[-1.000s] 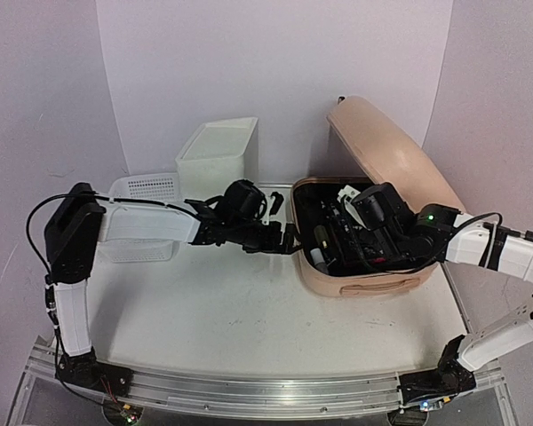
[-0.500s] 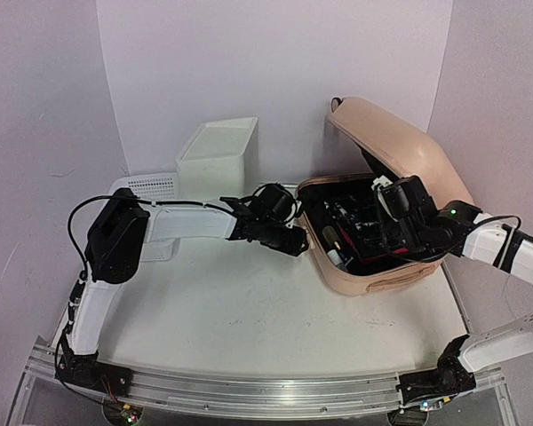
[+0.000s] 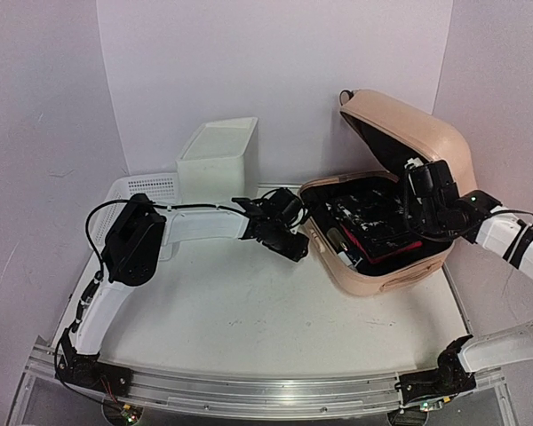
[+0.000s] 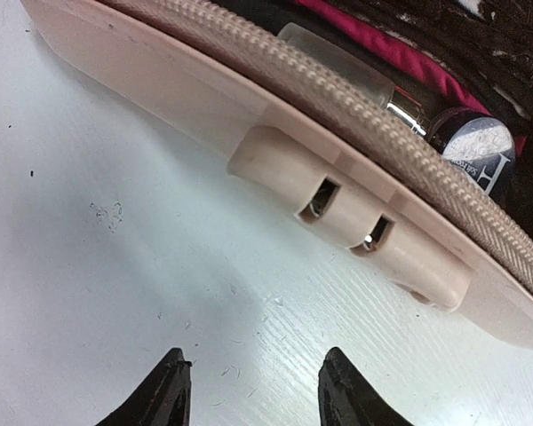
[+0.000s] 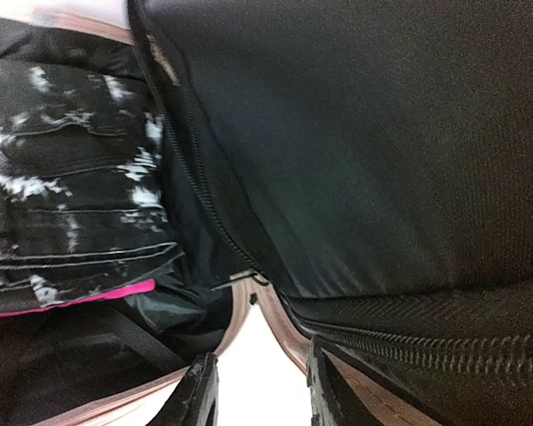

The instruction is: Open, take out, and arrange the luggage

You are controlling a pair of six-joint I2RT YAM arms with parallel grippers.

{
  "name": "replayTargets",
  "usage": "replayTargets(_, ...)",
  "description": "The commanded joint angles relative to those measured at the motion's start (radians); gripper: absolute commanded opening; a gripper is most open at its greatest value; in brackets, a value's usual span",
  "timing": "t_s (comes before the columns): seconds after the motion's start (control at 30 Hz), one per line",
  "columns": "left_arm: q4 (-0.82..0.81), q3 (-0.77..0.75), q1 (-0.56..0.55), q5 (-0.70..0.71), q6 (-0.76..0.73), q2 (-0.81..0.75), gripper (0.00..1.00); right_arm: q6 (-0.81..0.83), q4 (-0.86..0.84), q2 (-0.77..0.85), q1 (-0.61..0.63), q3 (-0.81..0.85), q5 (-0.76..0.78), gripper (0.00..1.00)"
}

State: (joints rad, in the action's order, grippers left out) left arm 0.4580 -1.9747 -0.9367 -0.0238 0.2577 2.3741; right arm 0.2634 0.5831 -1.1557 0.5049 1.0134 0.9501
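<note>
From overhead: the luggage [image 3: 382, 277] sits open at the table's [image 3: 249, 324] right side, its peach lid [image 3: 417, 124] raised and tilted over the packed base. The left arm is stretched right across the table, and the left gripper [image 3: 295, 244] is low beside the base's near-left corner, close to it; contact I can't tell from up here. The right gripper [image 3: 420, 200] is up inside the shell, under the lid near the hinge side. Well behind the left gripper's wrist stand a white drawer box [image 3: 218, 151] and a white mesh basket [image 3: 147, 188].

Left wrist view: the fingers are spread, with nothing between them, only bare white tabletop below. Just ahead of them runs the luggage's peach edge, carrying a moulded block with two slots [image 4: 346, 213] (handle or foot, hard to say). Past that comes the zipper seam [image 4: 355, 115], then a clear bottle [image 4: 338, 55] and a glittery round cap [image 4: 480, 146].

Right wrist view: the fingertips stand a narrow gap apart with a pale sliver showing between them, and a peach rim [image 5: 249, 306] runs down toward that gap. Whether they pinch it, I cannot tell. Black lining [image 5: 355, 133] fills the space ahead and to the gripper's right, and a black-and-white garment [image 5: 62, 177] with a pink strip [image 5: 62, 303] lies to its left.
</note>
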Motion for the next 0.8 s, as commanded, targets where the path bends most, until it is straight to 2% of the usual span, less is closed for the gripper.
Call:
replayTargets(0.0, 0.007, -0.042, 0.003, -0.025, -0.023, -0.031, 0.55, -0.013, -0.049, 0.004, -0.075, 0.103, -0.004, 0.37)
replayTargets(0.2, -0.06, 0.104, 0.003, -0.22, 0.048, -0.202, 0.84, -0.003, -0.035, -0.046, -0.137, 0.171, -0.093, 0.4)
replayTargets(0.33, -0.229, 0.183, 0.0, -0.348, 0.248, -0.279, 0.99, -0.011, 0.002, -0.07, -0.167, 0.216, -0.156, 0.4)
replayTargets(0.47, -0.239, 0.092, -0.01, -0.288, 0.394, -0.211, 0.99, -0.019, 0.039, -0.105, -0.202, 0.255, -0.199, 0.41)
replayTargets(0.57, -0.233, 0.057, -0.029, -0.183, 0.484, -0.162, 0.99, -0.029, 0.055, -0.124, -0.223, 0.28, -0.215, 0.42)
replayTargets(0.67, -0.197, -0.009, -0.069, -0.054, 0.465, -0.116, 0.99, -0.036, 0.064, -0.134, -0.243, 0.297, -0.222, 0.45)
replayTargets(0.77, -0.098, -0.144, -0.107, 0.101, 0.356, -0.033, 1.0, -0.038, 0.07, -0.135, -0.26, 0.304, -0.237, 0.5)
